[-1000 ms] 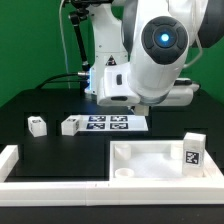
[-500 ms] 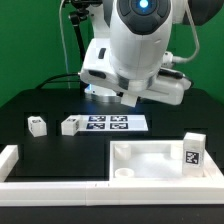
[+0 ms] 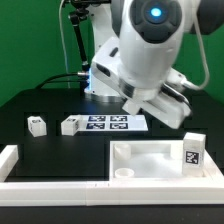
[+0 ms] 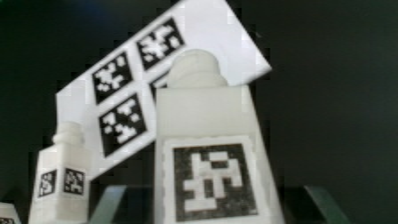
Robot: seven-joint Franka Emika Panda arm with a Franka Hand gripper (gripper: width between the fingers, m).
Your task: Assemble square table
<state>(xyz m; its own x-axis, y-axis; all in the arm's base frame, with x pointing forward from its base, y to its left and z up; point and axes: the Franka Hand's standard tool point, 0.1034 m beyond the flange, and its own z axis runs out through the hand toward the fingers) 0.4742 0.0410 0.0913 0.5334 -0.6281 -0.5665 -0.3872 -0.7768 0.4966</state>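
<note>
- At the wrist, the gripper (image 4: 214,200) grips one small white block: the held leg (image 4: 210,130) sits between the two dark fingers (image 4: 107,200). The jaws are narrow against its sides, and its printed tag faces the camera.
- In the wrist view, the marker board (image 4: 178,45) shows behind the held leg.
- In the exterior view, the arm (image 3: 150,50) hangs above the black table (image 3: 60,145). Its body hides the fingers from that side.
- The square panel (image 3: 150,155) lies flat on the table at the exterior view's right, towards the front, inside the white rails (image 3: 10,160).
- The upright leg (image 3: 192,150) stands at the panel's corner at the exterior view's right, tag facing forward. Whether it is seated in a socket cannot be told.
- The first loose leg (image 3: 37,125) rests on the table at the exterior view's left, well apart from the panel.
- The second loose leg (image 3: 70,125) rests just beside the end of the marker board at the exterior view's left.
</note>
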